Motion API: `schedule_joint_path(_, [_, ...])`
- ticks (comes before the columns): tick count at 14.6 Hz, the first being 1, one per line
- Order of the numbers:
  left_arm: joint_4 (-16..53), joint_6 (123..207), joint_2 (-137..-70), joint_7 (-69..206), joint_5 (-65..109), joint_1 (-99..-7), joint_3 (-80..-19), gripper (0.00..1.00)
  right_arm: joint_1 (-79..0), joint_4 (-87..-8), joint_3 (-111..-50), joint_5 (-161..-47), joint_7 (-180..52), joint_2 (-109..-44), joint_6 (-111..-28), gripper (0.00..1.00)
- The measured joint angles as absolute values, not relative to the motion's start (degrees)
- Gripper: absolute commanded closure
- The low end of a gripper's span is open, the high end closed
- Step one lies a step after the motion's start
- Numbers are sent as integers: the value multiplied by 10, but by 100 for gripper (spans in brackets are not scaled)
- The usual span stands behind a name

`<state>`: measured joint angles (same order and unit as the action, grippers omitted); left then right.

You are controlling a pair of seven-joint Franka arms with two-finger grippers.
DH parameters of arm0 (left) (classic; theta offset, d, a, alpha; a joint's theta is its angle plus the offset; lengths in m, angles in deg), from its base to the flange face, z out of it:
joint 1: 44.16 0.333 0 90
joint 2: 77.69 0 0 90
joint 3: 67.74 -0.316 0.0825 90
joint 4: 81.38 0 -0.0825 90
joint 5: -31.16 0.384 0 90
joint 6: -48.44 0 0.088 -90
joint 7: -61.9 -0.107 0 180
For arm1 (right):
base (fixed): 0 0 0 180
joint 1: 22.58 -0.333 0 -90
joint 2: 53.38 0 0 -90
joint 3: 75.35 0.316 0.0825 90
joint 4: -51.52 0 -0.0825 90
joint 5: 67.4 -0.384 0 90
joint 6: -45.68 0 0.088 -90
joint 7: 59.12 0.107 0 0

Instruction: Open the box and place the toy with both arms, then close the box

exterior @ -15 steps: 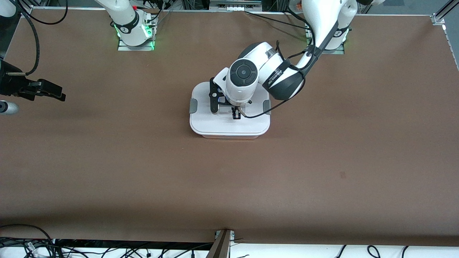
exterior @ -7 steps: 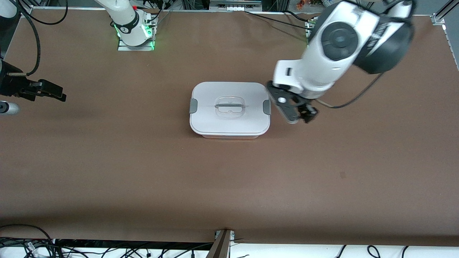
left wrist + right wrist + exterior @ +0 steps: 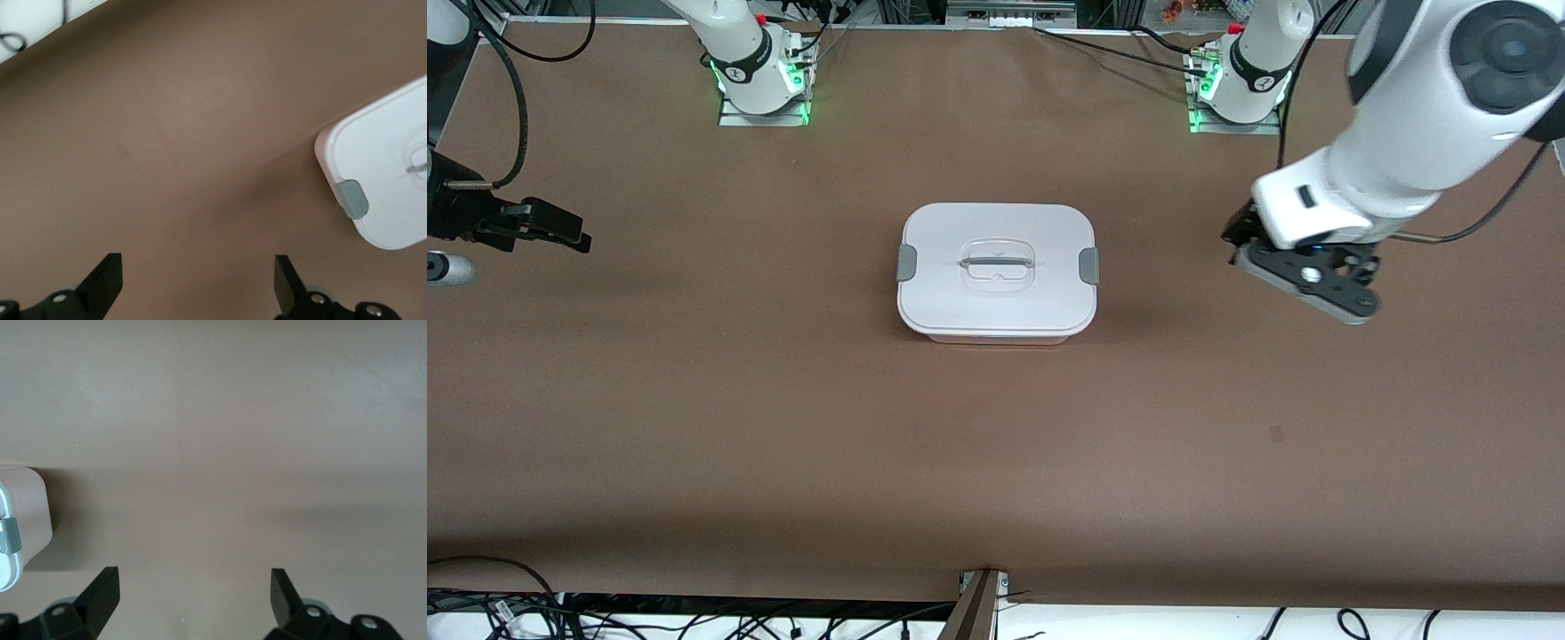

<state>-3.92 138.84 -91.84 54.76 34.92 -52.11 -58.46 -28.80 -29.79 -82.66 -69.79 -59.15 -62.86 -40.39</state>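
The box [image 3: 997,272] sits mid-table, lid [image 3: 996,267] on, both grey clips [image 3: 1088,266] against its short sides; whether they are latched can't be told. No toy is visible in any view; it may be inside the box, though that can't be seen. The left gripper [image 3: 1303,276] hangs over bare table toward the left arm's end, well apart from the box, fingers [image 3: 107,280] spread wide and empty. The right gripper [image 3: 534,227] hangs over the table's right-arm end, fingers [image 3: 100,593] also apart, holding nothing; this arm appears to wait. Judged step: closing looks finished, arms clear of the box. Next move, if any: check the clips are seated, otherwise press them in.
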Motion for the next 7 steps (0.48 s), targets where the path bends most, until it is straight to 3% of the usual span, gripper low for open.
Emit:
schedule_joint_path(4, [82,1474,-837,568,348,-517,-657,0,-288,-298,-827,-698,-592,-629,-404,0])
schedule_joint_path(7, [169,1521,-774,571,346,-504,-670,0,-288,-298,-827,-698,-592,-629,-404,0])
